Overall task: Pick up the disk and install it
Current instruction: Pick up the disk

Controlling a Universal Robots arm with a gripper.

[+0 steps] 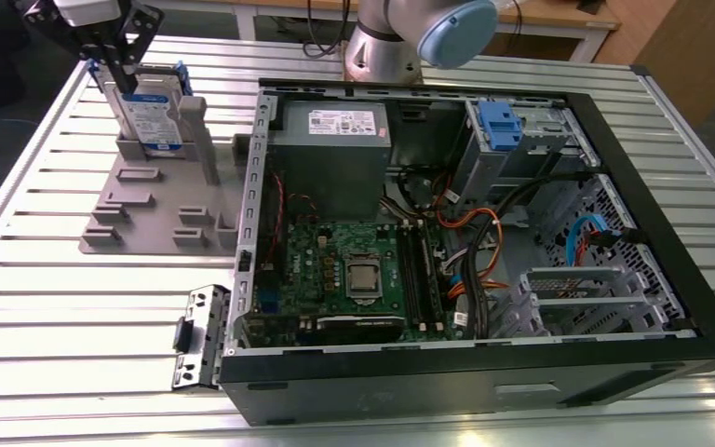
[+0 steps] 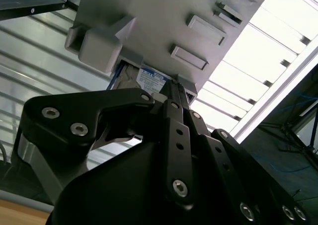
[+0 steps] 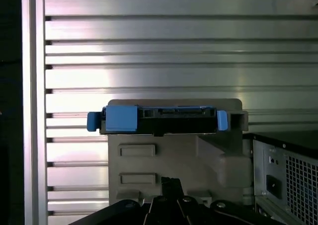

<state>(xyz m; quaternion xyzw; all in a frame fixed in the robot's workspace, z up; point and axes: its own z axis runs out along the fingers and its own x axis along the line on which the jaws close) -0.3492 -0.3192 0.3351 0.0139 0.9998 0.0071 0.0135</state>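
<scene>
1. We see the disk [image 1: 156, 110] standing upright on its edge in a slot of the grey holder [image 1: 146, 200]. It is at the far end of the exterior view's left, on the ribbed metal counter [image 1: 34, 307].
2. The gripper [image 1: 112, 74] hangs at the disk's top edge, and we cannot tell whether it touches.
3. In the second wrist view the fingers [image 2: 171, 115] look narrow, drawn together toward their tips, which end just beside the disk [image 2: 150, 79].
4. In the first wrist view the disk [image 3: 159, 119] shows edge-on, blue at both ends, seated in the holder [image 3: 174, 155].
5. The open computer case [image 1: 457, 386] lies just beside the holder, to the exterior view's right. Inside, at the far side, are a grey box [image 1: 330, 158] and a blue latch piece [image 1: 498, 121].
</scene>
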